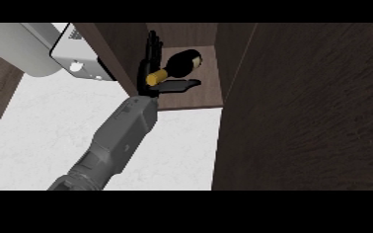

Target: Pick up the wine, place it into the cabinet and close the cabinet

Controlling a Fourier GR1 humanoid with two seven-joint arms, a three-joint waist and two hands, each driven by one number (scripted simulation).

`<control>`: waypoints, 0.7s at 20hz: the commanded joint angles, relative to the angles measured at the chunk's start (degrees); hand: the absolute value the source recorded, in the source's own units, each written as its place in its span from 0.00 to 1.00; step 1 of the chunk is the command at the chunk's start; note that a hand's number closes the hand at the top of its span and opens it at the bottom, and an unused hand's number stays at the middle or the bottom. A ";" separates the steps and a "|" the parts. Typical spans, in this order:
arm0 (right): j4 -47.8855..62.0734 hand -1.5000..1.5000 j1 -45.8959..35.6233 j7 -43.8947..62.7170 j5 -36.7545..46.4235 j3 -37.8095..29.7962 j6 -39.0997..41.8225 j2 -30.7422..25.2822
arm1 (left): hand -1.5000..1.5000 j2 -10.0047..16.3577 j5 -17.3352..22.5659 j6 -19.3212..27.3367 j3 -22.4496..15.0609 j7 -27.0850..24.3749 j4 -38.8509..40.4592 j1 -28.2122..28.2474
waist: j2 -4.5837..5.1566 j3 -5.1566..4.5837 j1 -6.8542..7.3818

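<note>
Wine bottle (186,61) lies tilted inside the cabinet (205,98), yellow neck toward my left hand (151,52); fingers look straight alongside it, thumb spread beneath, not curled round it; risks as I judge them: pulling back could snag the neck and drag the bottle out; swinging the door (306,108) early would hit my forearm; count: one bottle, one cabinet, one door, one hand showing, one grey appliance (73,54) over the counter (51,123).

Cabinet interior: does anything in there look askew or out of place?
The wine bottle inside the cabinet is not upright: its gold neck slants toward the left hand, whose fingers are straight beside it. Whether it leans or lies flat is unclear. The cabinet door stands open.
</note>
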 commanded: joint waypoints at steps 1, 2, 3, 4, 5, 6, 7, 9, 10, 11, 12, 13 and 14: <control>-2.27 0.00 0.51 2.01 -0.36 -1.09 -0.54 -0.58 | 0.00 0.00 3.67 5.03 -9.19 3.58 -11.49 7.68 | -0.46 0.03 2.01; -3.46 0.00 0.26 3.98 0.78 1.18 -1.95 0.53 | 0.00 0.00 5.23 9.15 -11.14 3.79 -14.77 8.04 | -0.45 0.01 1.89; -3.30 0.00 2.20 0.65 -0.59 0.01 -0.64 0.31 | 0.00 0.00 7.07 10.56 -14.80 3.31 -17.52 11.83 | -0.39 0.04 1.49; -2.02 0.00 0.43 0.47 -1.14 -1.78 -0.65 -0.20 | 0.00 0.00 7.05 12.40 -17.30 3.40 -20.66 13.21 | -0.27 0.03 2.04; -3.06 0.00 0.78 2.80 0.87 -0.67 -1.45 -0.35 | 0.00 0.00 7.24 14.58 -18.49 3.75 -24.11 14.83 | -0.31 0.02 2.43; -5.59 0.00 4.47 1.91 -1.34 0.16 -0.56 0.03 | 0.00 0.00 7.94 16.51 -20.88 1.69 -25.86 17.34 | -0.32 0.04 2.08; -6.01 0.00 3.36 3.28 2.26 2.02 -1.51 0.04 | 0.00 0.00 6.28 17.69 -22.74 2.95 -30.55 19.13 | -0.55 0.03 2.88; -4.87 0.00 3.40 1.55 -0.72 -1.96 -0.35 -1.34 | 0.00 0.00 2.79 22.87 -23.03 7.04 -36.85 20.16 | -0.52 0.08 3.68; -4.97 0.00 4.25 0.99 -1.76 -1.79 -0.50 -0.65 | 0.00 0.00 2.31 18.21 -23.22 2.03 -34.76 24.80 | -0.24 0.05 3.26; -1.63 0.00 1.71 0.72 1.79 0.30 -1.83 0.48 | 0.00 0.00 1.99 25.55 -25.48 7.17 -41.48 21.98 | -0.33 0.05 3.50; -6.21 0.00 5.07 1.83 0.11 -0.09 -0.94 -0.40 | 0.00 0.00 2.40 25.93 -28.33 5.10 -43.70 26.74 | -0.39 0.05 3.24; -4.29 0.00 4.25 0.21 0.96 -0.53 -0.45 -0.78 | 0.00 0.75 0.13 25.44 -25.95 8.62 -47.67 26.10 | -0.37 0.06 3.66; -7.32 0.00 3.84 3.30 -2.40 -2.88 -0.12 -2.14 | 0.00 2.20 -0.63 24.51 -26.60 8.75 -49.21 28.27 | -0.32 0.05 3.51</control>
